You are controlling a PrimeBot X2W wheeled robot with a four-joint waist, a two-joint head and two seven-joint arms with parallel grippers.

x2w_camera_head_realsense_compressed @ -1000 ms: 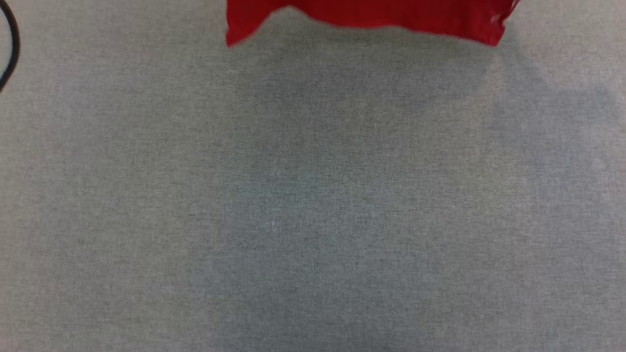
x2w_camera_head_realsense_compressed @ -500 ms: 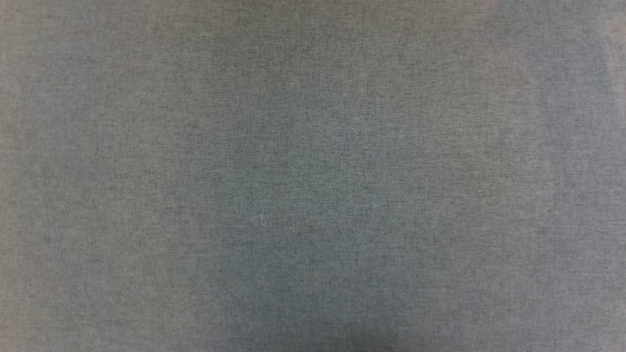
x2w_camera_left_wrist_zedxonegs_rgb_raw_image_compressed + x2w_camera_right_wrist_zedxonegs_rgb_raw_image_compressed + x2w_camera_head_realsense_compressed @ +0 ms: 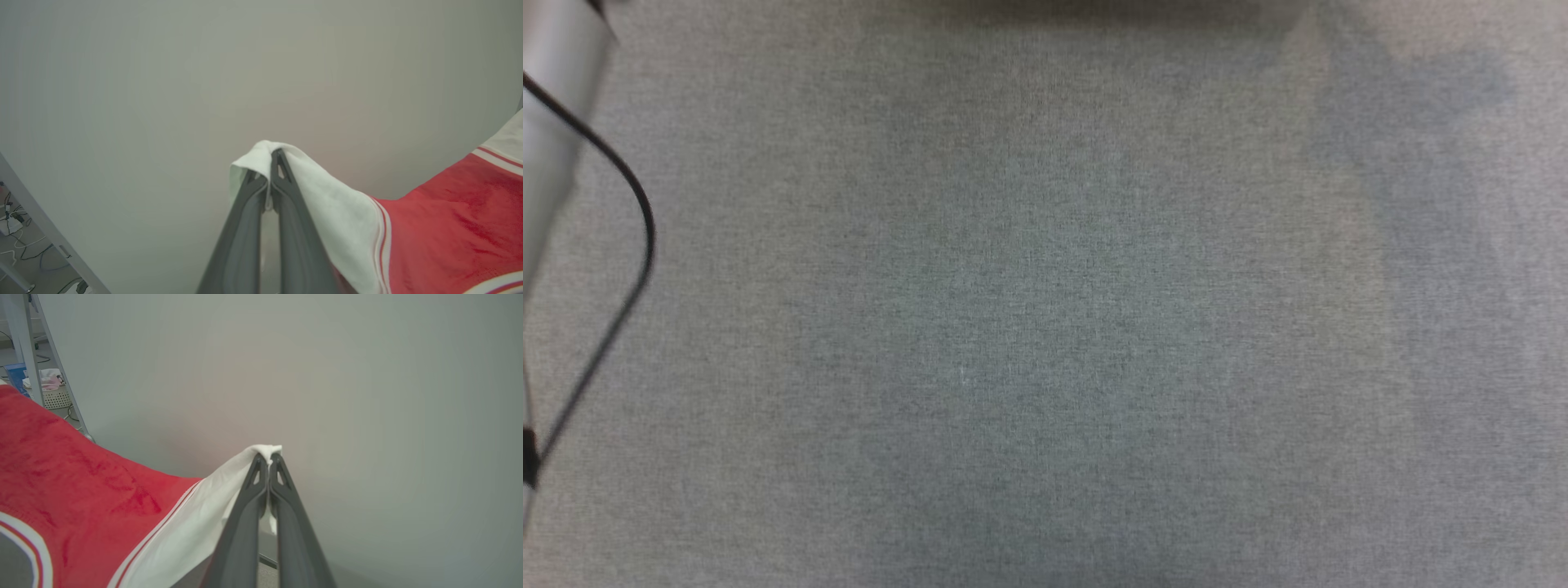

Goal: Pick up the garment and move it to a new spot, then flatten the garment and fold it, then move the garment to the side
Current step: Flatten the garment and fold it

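Garment (image 3: 449, 220), one item, is hanging stretched between two tools, its red body sagging in the middle. Left tool (image 3: 273, 161) is pinching one white sleeve (image 3: 339, 212) with jaws closed tight on the cloth, and right tool (image 3: 268, 459) is gripping the second white sleeve (image 3: 192, 535) the same way. One pale forearm (image 3: 556, 90) and one black cable (image 3: 637, 212) are showing over the grey counter (image 3: 1045, 327) at the head view's left edge.
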